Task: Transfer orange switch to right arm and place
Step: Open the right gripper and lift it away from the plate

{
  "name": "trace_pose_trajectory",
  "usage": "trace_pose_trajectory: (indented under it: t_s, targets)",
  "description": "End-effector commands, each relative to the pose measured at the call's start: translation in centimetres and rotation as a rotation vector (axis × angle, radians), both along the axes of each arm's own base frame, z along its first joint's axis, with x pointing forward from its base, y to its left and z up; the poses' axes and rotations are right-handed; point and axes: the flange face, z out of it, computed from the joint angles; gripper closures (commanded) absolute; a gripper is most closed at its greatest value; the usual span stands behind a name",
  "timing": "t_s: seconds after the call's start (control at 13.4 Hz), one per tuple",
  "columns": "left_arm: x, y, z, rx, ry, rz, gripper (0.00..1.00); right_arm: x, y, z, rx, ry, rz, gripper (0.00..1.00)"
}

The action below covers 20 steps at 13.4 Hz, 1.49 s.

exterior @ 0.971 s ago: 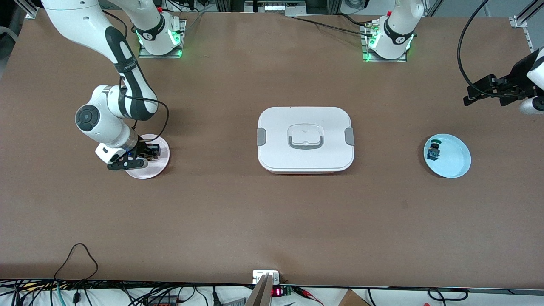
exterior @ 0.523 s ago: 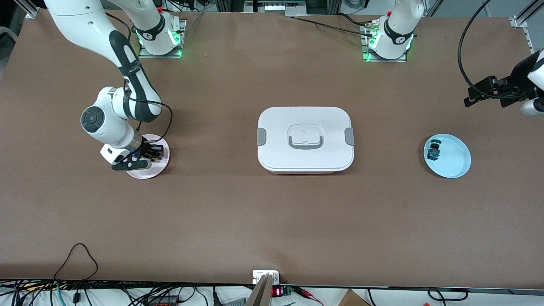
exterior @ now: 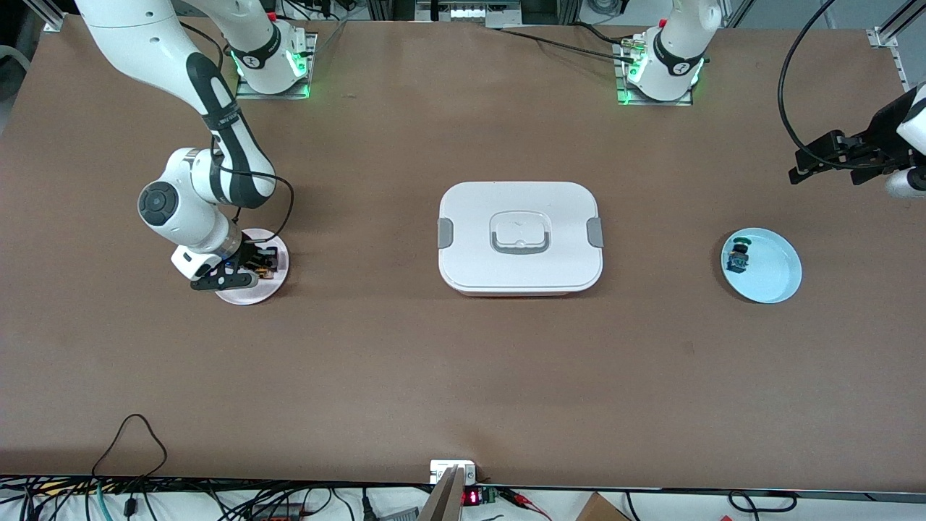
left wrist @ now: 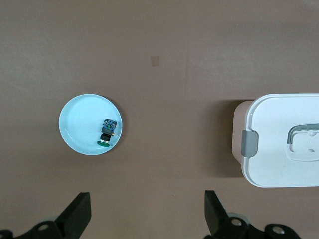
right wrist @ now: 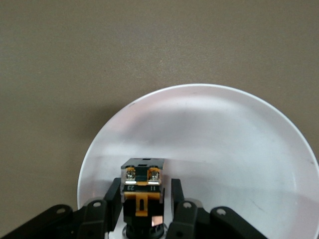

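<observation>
1. Toward the right arm's end of the table, the right end effector [exterior: 249, 268] is down on the pink plate [exterior: 253, 293]. In the right wrist view it has let go of the orange switch [right wrist: 143, 179], with a finger to each side of the black body.
2. We see the orange switch sitting low on the plate's surface, close to the rim and on the part of the plate toward the white lidded box [exterior: 521, 235]. We judge it is resting on the plate or nearly so.
3. We take the handover as done and the placing step as the one in hand.
4. We think the next move calls for lifting straight up so that neither finger drags or tips it.
5. We see the left end effector [exterior: 796, 170] released, its fingers spread wide. The left arm waits in the air over its own end of the table, near the blue plate [exterior: 774, 275].
6. A second switch with green and blue parts [exterior: 738, 257] lies on the blue plate, and we leave it alone.
</observation>
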Motion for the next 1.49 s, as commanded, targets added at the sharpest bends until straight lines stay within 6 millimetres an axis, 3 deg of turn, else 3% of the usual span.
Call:
trace_pose_trajectory:
  t_s: [0.0,0.3,0.52,0.82,0.9,1.27,1.42]
  targets:
    - [0.0,0.1,0.1,0.032,-0.008,-0.005,0.00,0.1,0.2,0.4,0.011,-0.011,-0.003,0.43]
    - [-0.2,0.3,-0.1,0.031,-0.004,-0.001,0.00,0.6,0.6,3.1,0.034,-0.011,0.008,0.27]
    - [-0.4,0.3,-0.5,0.029,0.005,-0.002,0.00,1.0,0.9,8.4,0.072,-0.019,0.017,0.24]
    - [-1.4,0.1,-0.7,0.032,-0.007,0.001,0.00,1.8,0.2,17.0,0.115,-0.005,0.029,0.12]
    - [-1.9,0.1,-0.9,0.035,-0.015,0.001,0.00,1.8,0.1,19.6,0.114,-0.006,0.047,0.00]
    - [-2.5,-0.1,-1.0,0.038,-0.030,0.001,0.00,1.6,0.2,32.9,0.084,0.017,0.107,0.00]
    - [-2.6,0.0,-1.0,0.038,-0.027,0.003,0.00,1.3,-0.7,35.4,0.054,0.033,0.109,0.00]
